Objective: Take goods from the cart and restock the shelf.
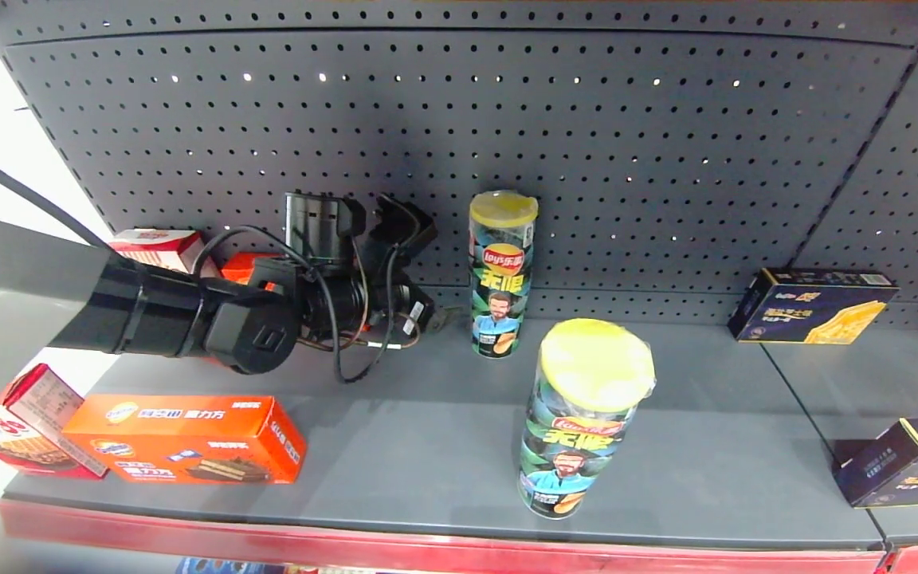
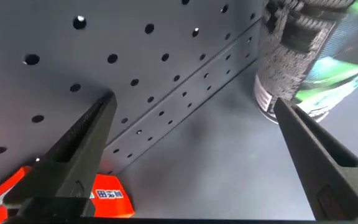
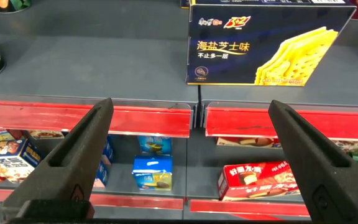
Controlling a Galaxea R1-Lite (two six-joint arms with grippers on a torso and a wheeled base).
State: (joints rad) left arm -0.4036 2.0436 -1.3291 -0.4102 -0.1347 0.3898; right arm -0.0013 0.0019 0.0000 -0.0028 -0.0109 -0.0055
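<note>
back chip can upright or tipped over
Upright: the back chip can stands on its base on the shelf, yellow lid on top, close to the pegboard wall.

The left arm [image 1: 180, 315] is a run of glossy black cylindrical housings. Black cables [image 1: 337, 363] loop off its wrist toward 6 o'clock, with a small white tag [image 1: 415, 312] at 3 o'clock. The left gripper [image 2: 192, 102] and right gripper [image 3: 191, 104] match — matte dark-grey, wedge-tapered fingers [image 3: 73, 162].
</note>
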